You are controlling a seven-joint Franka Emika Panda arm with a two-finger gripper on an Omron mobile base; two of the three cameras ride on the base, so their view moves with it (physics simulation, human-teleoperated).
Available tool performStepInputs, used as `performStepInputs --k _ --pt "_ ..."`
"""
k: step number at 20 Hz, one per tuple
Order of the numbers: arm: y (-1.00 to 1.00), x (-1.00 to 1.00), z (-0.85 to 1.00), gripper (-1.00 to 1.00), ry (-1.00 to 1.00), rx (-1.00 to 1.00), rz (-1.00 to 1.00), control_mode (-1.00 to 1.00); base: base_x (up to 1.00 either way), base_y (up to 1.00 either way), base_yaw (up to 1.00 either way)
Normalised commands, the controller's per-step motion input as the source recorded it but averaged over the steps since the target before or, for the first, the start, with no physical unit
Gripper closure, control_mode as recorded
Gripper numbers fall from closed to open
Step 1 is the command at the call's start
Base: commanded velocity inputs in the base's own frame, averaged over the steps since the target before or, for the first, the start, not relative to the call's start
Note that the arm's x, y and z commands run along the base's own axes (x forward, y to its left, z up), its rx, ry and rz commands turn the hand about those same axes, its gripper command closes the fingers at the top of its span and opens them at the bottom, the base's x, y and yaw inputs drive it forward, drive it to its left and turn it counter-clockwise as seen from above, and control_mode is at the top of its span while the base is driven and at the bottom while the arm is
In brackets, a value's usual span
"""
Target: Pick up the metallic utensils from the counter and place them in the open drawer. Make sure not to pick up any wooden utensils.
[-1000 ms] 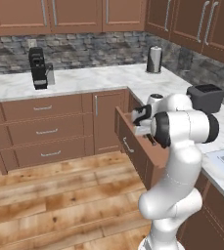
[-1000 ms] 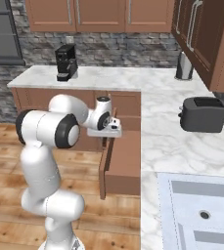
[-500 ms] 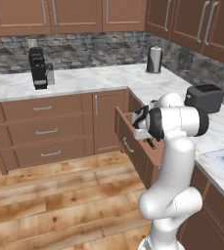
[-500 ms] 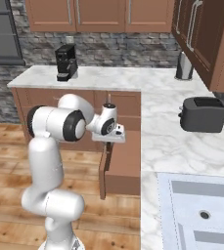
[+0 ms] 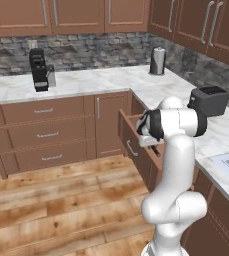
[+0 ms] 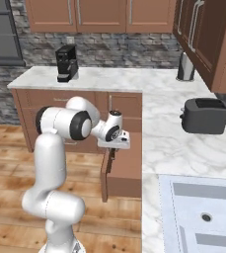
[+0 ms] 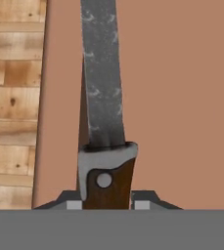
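Observation:
My gripper (image 7: 105, 205) is shut on a metallic utensil, a knife (image 7: 101, 83) with a mottled grey blade and a dark brown riveted handle (image 7: 107, 188). The blade points away from the hand, down into the open drawer (image 7: 182, 97), over its reddish-brown floor. In the left base view the gripper (image 5: 152, 145) hangs over the open drawer (image 5: 127, 120), which is pulled out from the corner cabinet. The right base view has the gripper (image 6: 112, 150) and the dark knife (image 6: 111, 157) just above the drawer (image 6: 127, 170).
Wooden plank floor (image 7: 13, 97) lies beside the drawer's side wall. On the marble worktop (image 6: 169, 141) stand a black toaster (image 6: 205, 115), a coffee machine (image 6: 66, 63) and a paper towel roll (image 6: 185, 67). A sink (image 6: 203, 212) is at the near right.
The hand has sunk lower toward the drawer with the knife still in it, and the arm's elbow has swung round. The jaws have kept the same grip.

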Motion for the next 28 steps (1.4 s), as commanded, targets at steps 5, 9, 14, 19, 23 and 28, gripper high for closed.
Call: performStepInputs --k 5,9,14,19,23,28 --pt "0.08 0.09 -0.20 1.00 0.00 0.00 0.00 -1.00 0.00 0.00 0.00" --pt "0.37 0.01 -0.22 1.00 0.00 0.00 0.00 -1.00 0.00 0.00 0.00" --pt "0.67 0.00 -0.27 1.00 0.00 0.00 0.00 -1.00 0.00 0.00 0.00" --pt "0.92 0.00 -0.10 1.00 0.00 0.00 0.00 -1.00 0.00 0.00 0.00" --pt "0.95 0.00 0.03 1.00 -0.10 0.00 -0.01 -1.00 0.00 0.00 0.00" --pt "0.94 -0.02 0.02 1.00 -0.15 0.00 0.00 -1.00 0.00 0.00 0.00"
